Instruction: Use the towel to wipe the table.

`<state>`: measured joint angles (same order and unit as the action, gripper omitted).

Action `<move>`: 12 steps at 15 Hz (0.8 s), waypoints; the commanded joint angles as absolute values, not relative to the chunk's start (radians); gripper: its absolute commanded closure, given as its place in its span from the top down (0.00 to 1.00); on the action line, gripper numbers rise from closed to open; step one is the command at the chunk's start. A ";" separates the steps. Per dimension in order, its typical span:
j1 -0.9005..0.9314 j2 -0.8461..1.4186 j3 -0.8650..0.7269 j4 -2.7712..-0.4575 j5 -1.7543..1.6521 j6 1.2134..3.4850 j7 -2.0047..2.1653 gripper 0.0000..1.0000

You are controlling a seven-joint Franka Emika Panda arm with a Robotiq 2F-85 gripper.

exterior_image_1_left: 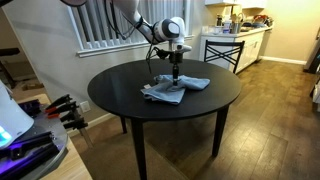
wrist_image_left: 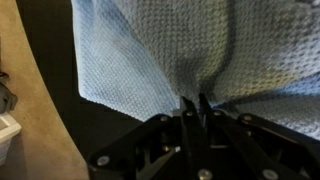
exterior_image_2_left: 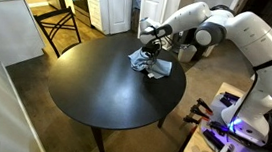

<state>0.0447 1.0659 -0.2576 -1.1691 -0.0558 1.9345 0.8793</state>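
Wrist view: jaws pressed nearly together, pinching a gathered ridge of the light-blue waffle-weave cloth towel (wrist_image_left: 170,45); the fabric puckers into folds right at the tips. Beside it is the bare round black tabletop (wrist_image_left: 55,60), with its edge and tan floor beyond. In both exterior views the towel (exterior_image_1_left: 175,89) (exterior_image_2_left: 153,66) lies crumpled in a loose heap on the tabletop (exterior_image_1_left: 115,85) (exterior_image_2_left: 90,87), on the side nearer the white robot arm (exterior_image_1_left: 140,22) (exterior_image_2_left: 242,38), which comes down on it about vertically. The rest of the surface is unwiped, but I judge the wipe well under way. Handling: the towel looks light, soft and limp, with no stiffness. It'll drag and bunch rather than slide flat, and a pinch on one fold may slip out under lateral load. Best hold is a thick bunched ridge near the middle, pressed down so more cloth trails in contact. The textured weave should grip the smooth top fine. Nothing fragile here.
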 commanded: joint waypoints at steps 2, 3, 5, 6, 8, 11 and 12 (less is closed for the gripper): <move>0.121 1.050 -0.157 -1.160 -0.073 1.876 0.809 0.02; 0.152 1.046 -0.142 -1.161 -0.082 1.871 0.803 0.02; 0.216 1.045 -0.110 -1.147 -0.093 1.865 0.791 0.02; 0.252 1.050 -0.096 -1.128 -0.101 1.851 0.789 0.02; 0.320 1.063 -0.059 -1.083 -0.109 1.819 0.781 0.02; 0.415 1.085 -0.009 -1.018 -0.115 1.779 0.767 0.02; 0.435 1.089 0.010 -0.999 -0.106 1.771 0.754 0.02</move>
